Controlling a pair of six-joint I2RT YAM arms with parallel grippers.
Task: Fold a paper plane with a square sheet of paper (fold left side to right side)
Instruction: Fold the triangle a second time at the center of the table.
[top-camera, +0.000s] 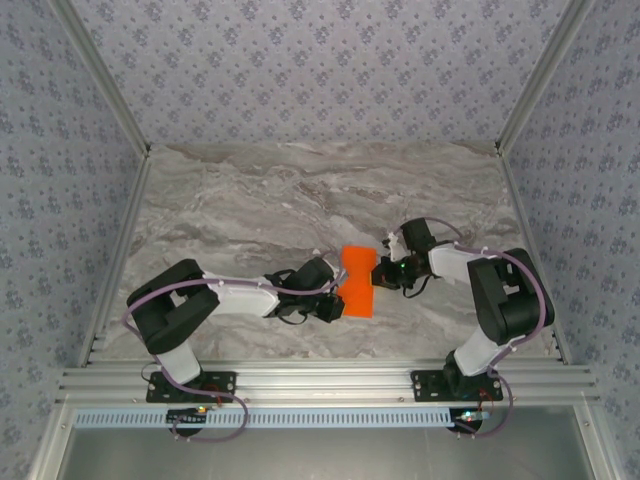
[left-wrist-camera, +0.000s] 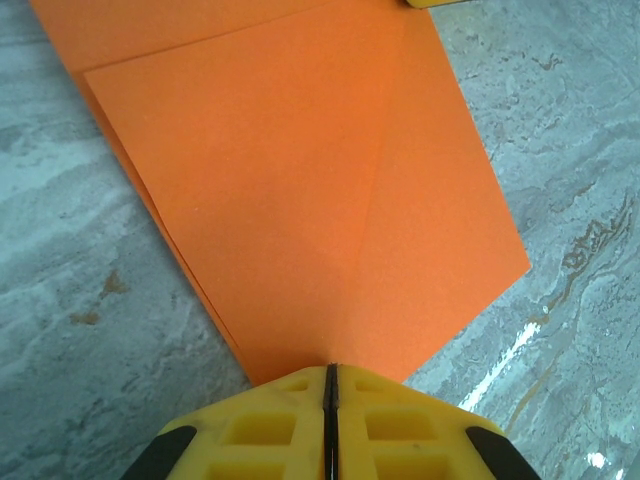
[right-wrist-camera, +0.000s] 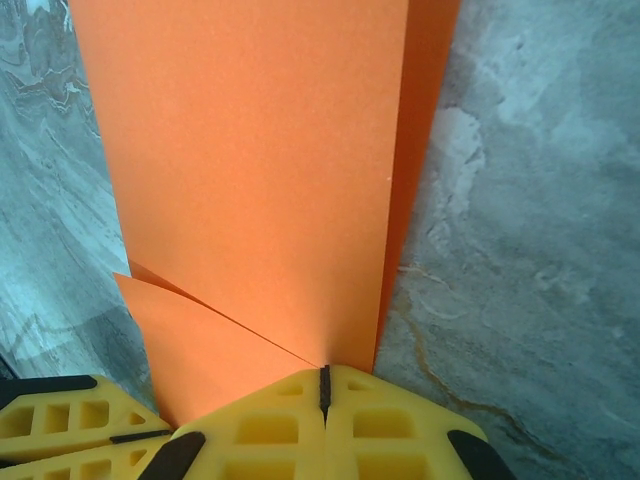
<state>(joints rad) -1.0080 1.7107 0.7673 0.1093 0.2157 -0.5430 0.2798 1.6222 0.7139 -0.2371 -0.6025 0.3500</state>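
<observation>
Two end effectors share one thin sheet, so the fold will go well only if they work as a pair. The sheet of paper (top-camera: 357, 280), bright orange and already creased into layers, sits on the marble tabletop (top-camera: 250, 200) between the arms.

The left end effector (top-camera: 337, 302) has its yellow fingers pressed together on a pointed corner of the sheet. In the left wrist view that corner runs straight into the seam of the jaws, with a crease fanning away from it. The right end effector (top-camera: 386, 272) is likewise closed. The right wrist view shows the layered edges meeting at its fingertips, so it looks to be pinching the opposite side, though I cannot tell how deep the bite goes.

The step in hand seems to be carrying the left side over onto the right. To do it cleanly, treat the left pinch as the anchor. Sweep the paper in the right jaws over in a low arc rather than dragging it, and match edge to edge before pressing. Pulling the two holds apart risks a tear or a slipped corner, and loose layers under the top flap could skew the crease.
</observation>
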